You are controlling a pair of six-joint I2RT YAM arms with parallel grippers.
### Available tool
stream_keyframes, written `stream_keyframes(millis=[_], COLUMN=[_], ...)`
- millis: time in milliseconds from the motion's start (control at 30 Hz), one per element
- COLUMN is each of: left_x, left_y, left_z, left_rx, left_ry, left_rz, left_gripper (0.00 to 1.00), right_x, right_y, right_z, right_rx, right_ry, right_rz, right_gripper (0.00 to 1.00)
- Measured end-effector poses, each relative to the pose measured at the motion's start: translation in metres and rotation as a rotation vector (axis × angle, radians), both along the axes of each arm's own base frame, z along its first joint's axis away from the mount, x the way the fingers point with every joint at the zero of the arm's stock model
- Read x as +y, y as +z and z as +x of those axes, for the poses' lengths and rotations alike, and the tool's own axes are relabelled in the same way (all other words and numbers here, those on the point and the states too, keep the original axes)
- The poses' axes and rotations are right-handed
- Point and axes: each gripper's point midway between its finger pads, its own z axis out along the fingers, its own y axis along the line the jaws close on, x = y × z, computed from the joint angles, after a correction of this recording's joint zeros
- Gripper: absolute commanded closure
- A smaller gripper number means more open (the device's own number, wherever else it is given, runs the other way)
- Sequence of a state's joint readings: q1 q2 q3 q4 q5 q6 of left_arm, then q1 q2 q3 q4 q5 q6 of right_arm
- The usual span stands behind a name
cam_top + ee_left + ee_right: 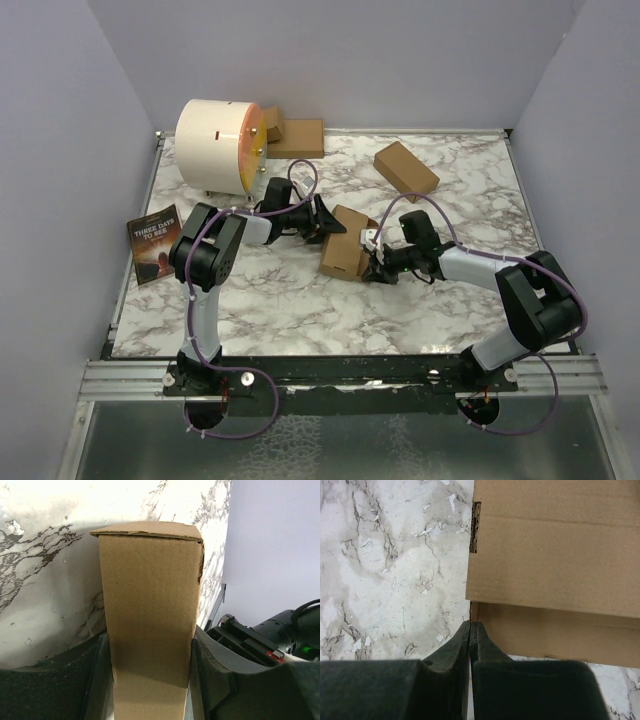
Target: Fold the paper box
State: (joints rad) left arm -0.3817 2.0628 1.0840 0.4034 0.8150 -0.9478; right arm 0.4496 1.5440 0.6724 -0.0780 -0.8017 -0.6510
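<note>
We see the paper box (345,256), a small oblong carton of plain brown cardboard, lying near the middle of the white, grey-veined marble table (300,310), between the two arms. The left gripper (326,222) reaches it from the left of the frame, at the box's upper end. In the left wrist view its dark fingers (210,680) stand on either side of the carton with the pads against its broad faces, so the jaws pinch the paper box across its thickness. The right gripper (374,262) comes in from the right of the frame to the box's lower right side. In the right wrist view its jaws are pressed together, and the fingertips (462,640) sit right at a corner of the box; we cannot tell whether they touch it. Toward the upper right of the top view lies a second plain brown oblong carton (406,170), well apart from the first. At the upper left stands a white cylindrical drum (215,145) with a yellow-orange face and flat brown cardboard pieces (298,138) beside it. A dark book (153,247) lies at the table's left edge.
</note>
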Motion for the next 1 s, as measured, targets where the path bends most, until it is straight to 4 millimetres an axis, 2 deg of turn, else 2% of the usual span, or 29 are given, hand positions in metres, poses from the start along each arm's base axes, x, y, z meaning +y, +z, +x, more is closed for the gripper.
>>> stream_keyframes(millis=[1000], left_x=[-0.0009], left_y=[0.0043], left_z=[-0.0040], left_rx=[-0.015], left_ry=[0.017], left_rz=[0.067], left_gripper=[0.83], right_x=[0.0008], right_y=[0.0012], right_z=[-0.0018], right_rx=[0.018], right_ry=[-0.005], right_rz=[0.008], right_gripper=[0.99])
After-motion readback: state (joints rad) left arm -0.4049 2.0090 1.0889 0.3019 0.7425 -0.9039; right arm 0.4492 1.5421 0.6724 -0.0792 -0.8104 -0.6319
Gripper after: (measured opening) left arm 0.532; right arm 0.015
